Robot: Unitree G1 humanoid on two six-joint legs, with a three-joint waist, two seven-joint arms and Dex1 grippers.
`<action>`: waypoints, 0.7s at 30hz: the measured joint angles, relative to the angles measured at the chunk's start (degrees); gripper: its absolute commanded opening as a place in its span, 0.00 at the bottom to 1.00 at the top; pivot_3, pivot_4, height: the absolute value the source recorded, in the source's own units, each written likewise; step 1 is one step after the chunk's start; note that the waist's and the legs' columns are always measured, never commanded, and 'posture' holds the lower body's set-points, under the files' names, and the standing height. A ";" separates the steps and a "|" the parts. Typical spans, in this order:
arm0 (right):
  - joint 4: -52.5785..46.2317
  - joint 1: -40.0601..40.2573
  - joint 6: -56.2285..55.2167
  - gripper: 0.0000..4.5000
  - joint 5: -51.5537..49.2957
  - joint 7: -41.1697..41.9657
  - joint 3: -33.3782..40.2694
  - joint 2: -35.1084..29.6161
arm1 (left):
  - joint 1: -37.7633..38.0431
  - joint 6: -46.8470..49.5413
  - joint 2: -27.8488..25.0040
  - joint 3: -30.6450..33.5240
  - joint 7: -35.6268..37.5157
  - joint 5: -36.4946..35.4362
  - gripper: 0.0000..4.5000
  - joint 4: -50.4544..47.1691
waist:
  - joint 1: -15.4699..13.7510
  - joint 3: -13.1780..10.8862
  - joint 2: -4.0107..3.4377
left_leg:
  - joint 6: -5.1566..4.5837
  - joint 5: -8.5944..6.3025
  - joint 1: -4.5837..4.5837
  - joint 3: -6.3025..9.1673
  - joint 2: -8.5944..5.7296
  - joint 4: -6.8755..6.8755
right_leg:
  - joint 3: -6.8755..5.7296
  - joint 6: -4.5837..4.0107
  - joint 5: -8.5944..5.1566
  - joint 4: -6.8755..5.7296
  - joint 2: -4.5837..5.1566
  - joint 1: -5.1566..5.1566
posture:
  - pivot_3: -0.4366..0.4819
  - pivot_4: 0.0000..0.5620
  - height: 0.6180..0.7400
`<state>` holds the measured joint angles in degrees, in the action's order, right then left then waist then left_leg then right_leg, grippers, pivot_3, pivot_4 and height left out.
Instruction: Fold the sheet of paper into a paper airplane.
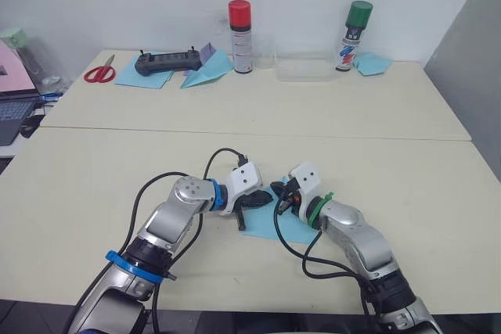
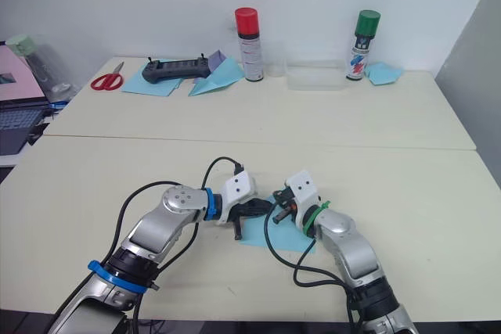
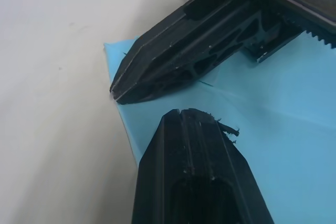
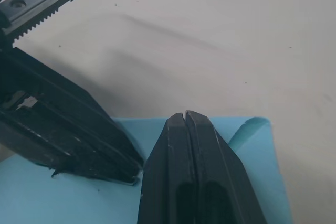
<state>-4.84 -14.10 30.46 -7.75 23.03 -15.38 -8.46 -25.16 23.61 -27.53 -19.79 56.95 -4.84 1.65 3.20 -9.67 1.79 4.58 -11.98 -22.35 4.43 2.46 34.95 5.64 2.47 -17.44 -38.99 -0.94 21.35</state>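
The sheet of paper [image 1: 293, 228] lies flat on the near table [image 1: 94, 185], directly under the two grippers, which meet tip to tip over it. The left gripper [image 3: 181, 114] has its two fingers pressed together, tips resting on the paper near one edge. The right gripper [image 4: 185, 116] also has its fingers pressed together, tips on the paper beside a corner that curls slightly upward. Neither gripper pinches the paper. On the far table [image 1: 313, 107] stand a red-capped spray can [image 1: 240, 37] and a green-capped spray can [image 1: 355, 35], with red scissors [image 1: 99, 73], a black controller [image 1: 167, 62] and a wider blue paper dart [image 1: 207, 73] nearby.
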 measured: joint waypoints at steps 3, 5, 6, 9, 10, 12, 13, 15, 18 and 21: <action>0.64 -0.23 -0.19 0.00 -0.01 -2.12 1.00 0.37 | 0.00 0.42 0.00 -0.14 0.08 -0.06 0.01 -0.20 | -0.15 0.05 -0.01 | 0.00 0.00 0.00 0.00 -0.02 0.01 | 0.02 0.00 0.00 0.00 0.01 -0.01 | 0.48 0.27 1.00; 1.10 -0.55 -0.22 0.00 -0.01 -3.27 1.71 0.38 | -0.02 0.79 0.00 -0.22 0.10 -0.08 0.01 -0.40 | -0.26 0.07 -0.02 | 0.00 0.01 0.00 0.00 -0.04 0.02 | 0.03 0.00 0.00 0.01 0.02 -0.02 | 0.48 0.27 1.00; 1.31 -0.67 -0.30 0.00 -0.01 -3.72 2.01 0.37 | -0.03 0.88 0.00 -0.28 0.11 -0.09 0.01 -0.44 | -0.32 0.08 -0.02 | 0.00 0.01 0.00 0.00 -0.05 0.02 | 0.03 0.00 0.00 0.02 0.03 -0.02 | 0.48 0.27 1.00; 2.53 -1.28 -0.97 0.00 0.36 -6.16 3.98 -0.07 | -0.23 0.97 0.01 -0.56 0.17 -0.10 0.01 -0.44 | -0.49 0.10 -0.01 | 0.00 0.00 -0.01 0.00 -0.08 0.02 | 0.04 0.00 0.00 0.04 0.05 -0.03 | 0.48 0.27 1.00; 2.82 -1.41 -1.10 0.00 0.66 -6.65 4.78 -0.49 | -0.26 0.99 0.01 -0.58 0.23 -0.10 0.01 -0.42 | -0.49 0.11 -0.01 | 0.00 0.00 -0.01 0.00 -0.08 0.02 | 0.04 0.00 0.00 0.05 0.05 -0.03 | 0.48 0.27 1.00; 2.90 -1.44 -1.24 0.00 0.79 -6.86 5.16 -0.66 | -0.35 1.02 0.00 -0.61 0.41 -0.09 0.01 -0.38 | -0.49 0.11 -0.02 | 0.00 0.00 -0.01 0.00 -0.08 0.01 | 0.02 0.00 -0.01 0.05 0.05 -0.03 | 0.48 0.27 1.00; 2.91 -1.43 -1.30 0.00 0.79 -6.86 5.16 -0.66 | -0.37 1.03 0.00 -0.63 0.48 -0.09 0.01 -0.35 | -0.49 0.12 -0.03 | 0.00 0.00 -0.01 0.00 -0.07 0.00 | 0.02 0.00 -0.01 0.05 0.05 -0.03 | 0.48 0.27 1.00; 2.95 -1.43 -1.32 0.00 0.81 -6.88 5.16 -0.66 | -0.40 1.03 0.01 -0.68 0.49 -0.09 0.01 -0.31 | -0.49 0.12 -0.03 | 0.00 0.00 -0.02 0.01 -0.08 0.00 | 0.03 0.00 -0.01 0.05 0.05 -0.03 | 0.48 0.27 1.00; 2.94 -1.34 -2.06 0.00 0.68 -6.88 5.36 -0.49 | -0.47 1.03 0.01 -0.72 0.48 -0.08 0.01 -0.29 | -0.49 0.13 -0.03 | 0.00 0.00 -0.03 0.01 -0.08 0.01 | 0.03 0.00 -0.01 0.06 0.05 -0.03 | 0.48 0.27 1.00; 3.39 -0.92 -4.48 0.00 -0.35 -6.27 7.16 -0.32 | -0.49 1.01 0.15 -0.74 0.45 -0.07 0.01 -0.25 | -0.51 0.10 -0.06 | 0.00 0.00 -0.12 0.01 -0.09 0.01 | 0.03 0.00 0.00 0.06 0.06 0.04 | 0.48 0.27 1.00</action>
<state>-1.45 -15.02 25.99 -8.10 16.76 -8.22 -8.78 -25.65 24.62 -27.38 -20.54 57.40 -4.91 1.41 2.70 -9.58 1.73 4.58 -11.97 -22.46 4.44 2.37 34.96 5.67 2.47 -17.45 -38.94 -0.88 21.38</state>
